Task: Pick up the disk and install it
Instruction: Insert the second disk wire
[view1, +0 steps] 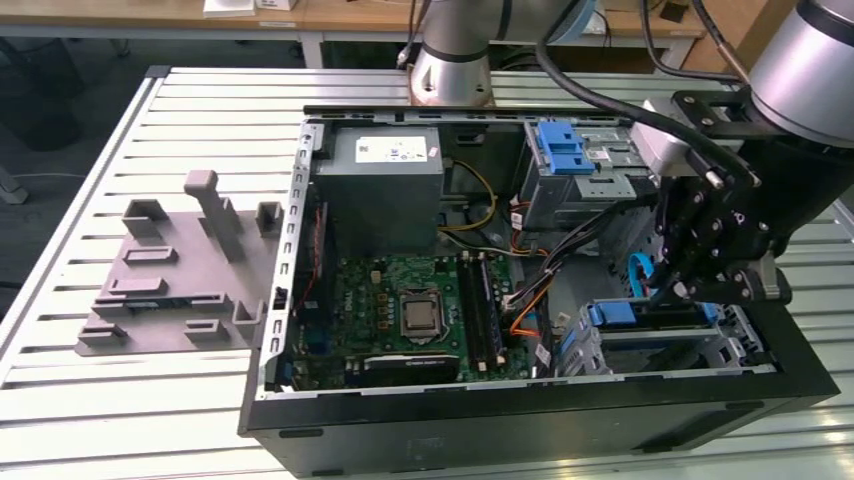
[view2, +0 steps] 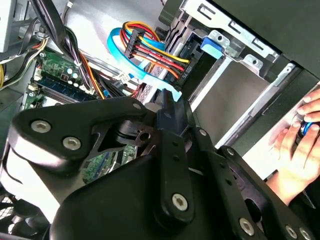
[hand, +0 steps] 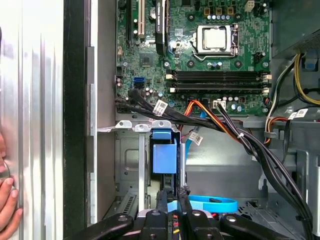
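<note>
The disk (hand: 164, 157) stands on edge in the drive cage (hand: 127, 150) at the case's bottom corner, with the blue carrier bracket showing on top. In the exterior view the blue bracket (view1: 650, 315) lies in the cage at the lower right of the open computer case (view1: 534, 400). My gripper (hand: 173, 192) hangs just over one end of the bracket, fingers slightly apart and nothing visible between them. The exterior view shows the gripper (view1: 677, 293) directly above the cage. In the second wrist view the fingertips (view2: 167, 102) are in front of a blue flat cable.
A black cable bundle (hand: 240, 140) and a blue flat cable (hand: 210, 204) run close beside the cage. The motherboard (view1: 407, 310), the grey power supply (view1: 387, 190) and the optical drive cage's blue latch (view1: 561, 150) sit inside the case. A person's hand (view2: 297, 140) rests beside the case. A grey fixture (view1: 174, 270) lies on the table.
</note>
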